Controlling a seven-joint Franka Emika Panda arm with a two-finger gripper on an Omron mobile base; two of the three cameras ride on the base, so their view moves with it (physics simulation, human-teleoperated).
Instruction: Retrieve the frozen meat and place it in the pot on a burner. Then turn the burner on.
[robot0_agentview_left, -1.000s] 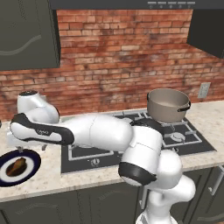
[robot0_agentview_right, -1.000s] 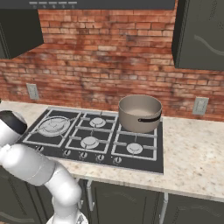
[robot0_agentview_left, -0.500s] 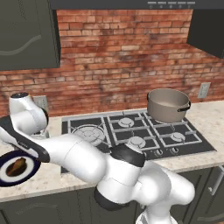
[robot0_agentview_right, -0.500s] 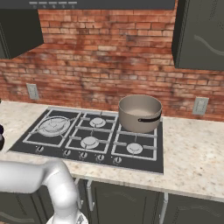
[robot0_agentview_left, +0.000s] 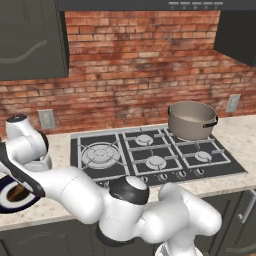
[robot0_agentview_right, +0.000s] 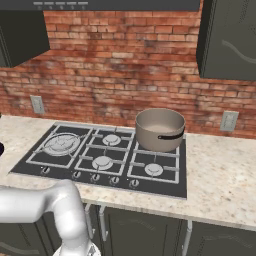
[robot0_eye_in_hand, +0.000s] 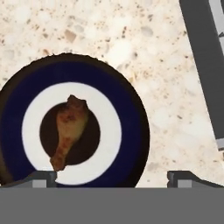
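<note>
Arm swung left; meat (robot0_eye_in_hand: 69, 131) perhaps uncovered.

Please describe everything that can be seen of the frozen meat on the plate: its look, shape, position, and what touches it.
The frozen meat is a small reddish-brown chunk with lighter tan patches, wide at one end and tapering to a narrow tip. It lies flat on the dark round centre of the plate, which has a white ring and a dark blue rim and sits on the speckled counter. Nothing but the plate touches it. In the hand view the open gripper hangs above, its jaws well apart and clear of the meat.
</note>
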